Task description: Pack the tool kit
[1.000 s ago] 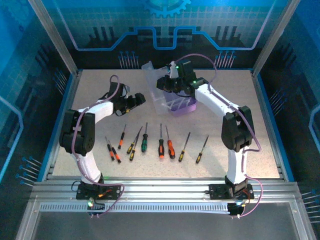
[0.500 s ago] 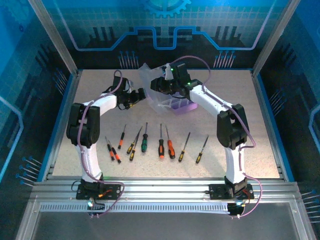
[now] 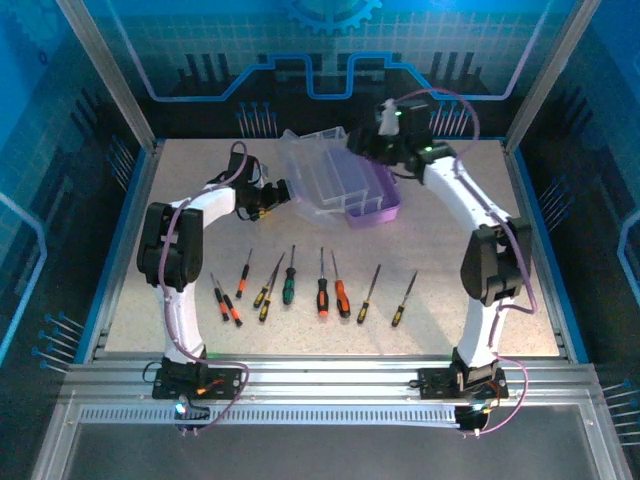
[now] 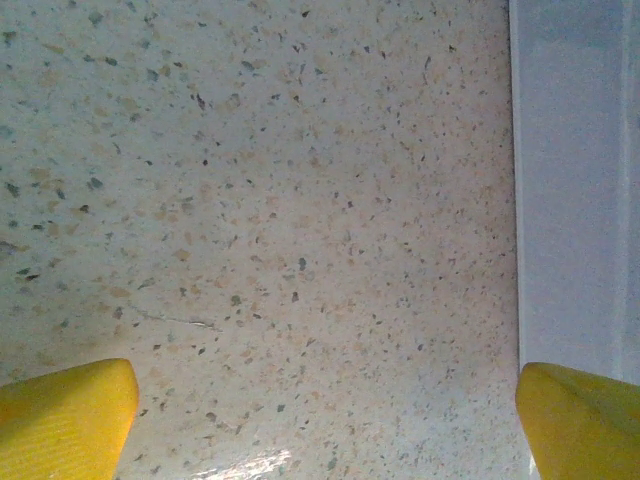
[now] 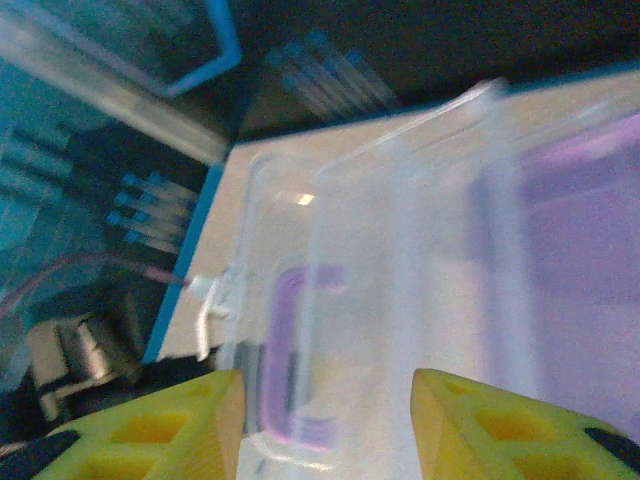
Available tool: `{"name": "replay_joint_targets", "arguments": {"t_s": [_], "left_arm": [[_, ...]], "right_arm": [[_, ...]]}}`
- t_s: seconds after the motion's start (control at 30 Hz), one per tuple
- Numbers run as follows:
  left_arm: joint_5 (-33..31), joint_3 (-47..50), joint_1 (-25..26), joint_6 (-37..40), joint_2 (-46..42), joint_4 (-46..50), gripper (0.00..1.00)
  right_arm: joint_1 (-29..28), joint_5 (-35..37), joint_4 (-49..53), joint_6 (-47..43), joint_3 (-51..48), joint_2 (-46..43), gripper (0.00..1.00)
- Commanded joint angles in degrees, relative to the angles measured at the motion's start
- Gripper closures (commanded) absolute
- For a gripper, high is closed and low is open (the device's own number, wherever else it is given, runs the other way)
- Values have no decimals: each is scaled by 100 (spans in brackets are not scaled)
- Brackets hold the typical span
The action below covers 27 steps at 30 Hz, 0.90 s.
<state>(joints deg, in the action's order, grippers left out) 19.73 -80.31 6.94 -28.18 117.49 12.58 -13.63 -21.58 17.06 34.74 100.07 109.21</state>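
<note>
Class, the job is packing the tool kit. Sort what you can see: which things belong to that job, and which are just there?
Belongs to the job:
translucent purple plastic case, its clear lid open
green-handled slim screwdriver
orange-handled slim screwdrivers
yellow-black-handled slim screwdrivers

Just there:
speckled beige tabletop
aluminium frame rail
blue patterned back wall

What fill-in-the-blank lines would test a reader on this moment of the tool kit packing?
1. The clear lid of the case stands ___.
2. The screwdrivers lie in a row on the ___.
3. The base of the case is ___ in colour.
Missing words: open; table; purple.
</note>
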Motion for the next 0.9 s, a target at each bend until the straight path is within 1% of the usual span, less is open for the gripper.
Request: {"name": "replay_joint_targets", "arguments": {"t_s": [0.0, 0.1, 0.17, 0.27, 0.4, 0.5, 0.6, 0.73, 0.8, 0.87], "left_arm": [[-144, -181, -95, 257, 58, 343, 2], [-175, -168, -130, 267, 57, 380, 2], [-221, -219, -132, 294, 85, 467, 2], [-217, -235, -132, 314, 102, 495, 2], [-187, -283, -132, 298, 159, 491, 2], [-153, -321, -131, 273, 191, 491, 2], [-153, -315, -131, 289, 201, 507, 2], [-218, -301, -131, 317, 204, 569, 2], [-304, -293, -131, 311, 187, 611, 2], [-524, -262, -140, 192, 164, 607, 2]], "right_arm": [[483, 470, 839, -519, 88, 72, 52], [707, 663, 1011, -746, 67, 345, 51], [738, 843, 1392, -1012, 374, 697, 50], [708, 1102, 1741, -1297, 690, 1113, 50], [616, 1087, 1801, -1426, 729, 1488, 50], [547, 1228, 1857, -1474, 628, 1603, 54], [534, 1323, 1776, -1450, 372, 1615, 61], [563, 1477, 1476, -1297, -102, 1468, 79], [567, 1540, 1197, -1172, -467, 1251, 83], [568, 1537, 1029, -1072, -774, 1068, 85]]}}
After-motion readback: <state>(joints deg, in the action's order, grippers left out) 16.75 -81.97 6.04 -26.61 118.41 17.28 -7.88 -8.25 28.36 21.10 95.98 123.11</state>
